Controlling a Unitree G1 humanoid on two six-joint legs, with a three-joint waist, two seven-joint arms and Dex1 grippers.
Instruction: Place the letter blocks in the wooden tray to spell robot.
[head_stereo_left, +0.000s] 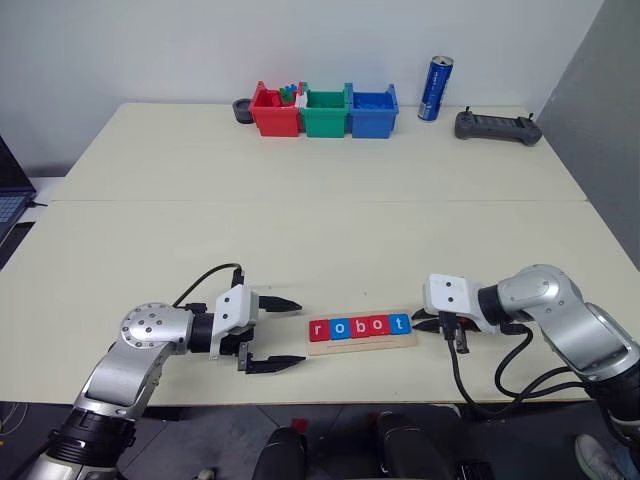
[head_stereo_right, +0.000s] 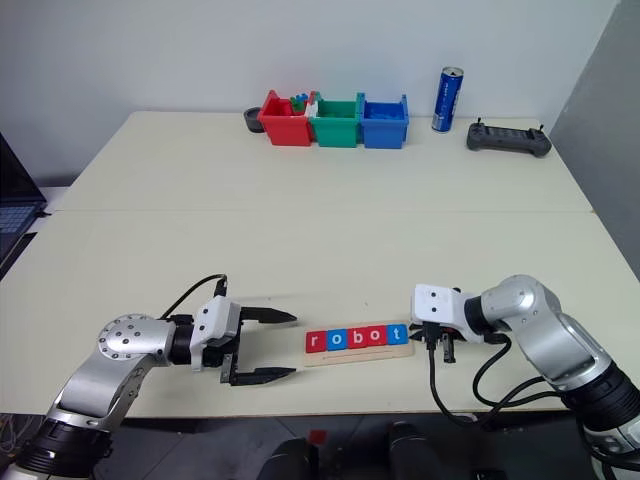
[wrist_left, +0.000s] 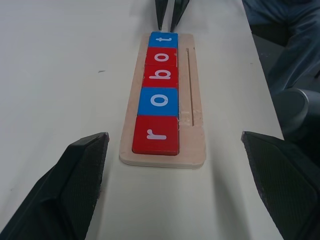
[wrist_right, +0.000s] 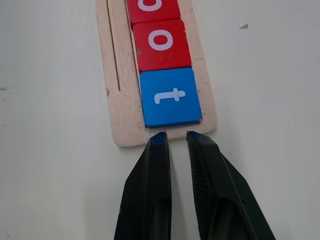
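The wooden tray (head_stereo_left: 361, 334) lies near the table's (head_stereo_left: 320, 215) front edge, and the letter blocks (head_stereo_left: 359, 326) sit in it in a row spelling "robot". Just left of the tray, the left gripper (head_stereo_left: 287, 331) stands wide open, holding nothing. At the tray's right end, the right gripper (wrist_right: 174, 136) is nearly closed and empty, its tips just short of the blue "t" block (wrist_right: 170, 97). Far behind the tray stand red, green and blue bins (head_stereo_left: 325, 110), a blue can (head_stereo_left: 435, 88) and a black controller (head_stereo_left: 497, 126).

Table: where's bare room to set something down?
The table is bare across the middle, between the bins at the far edge and the wooden tray. Crowded near edge: left tool, open, and right tool flank the tray's ends.
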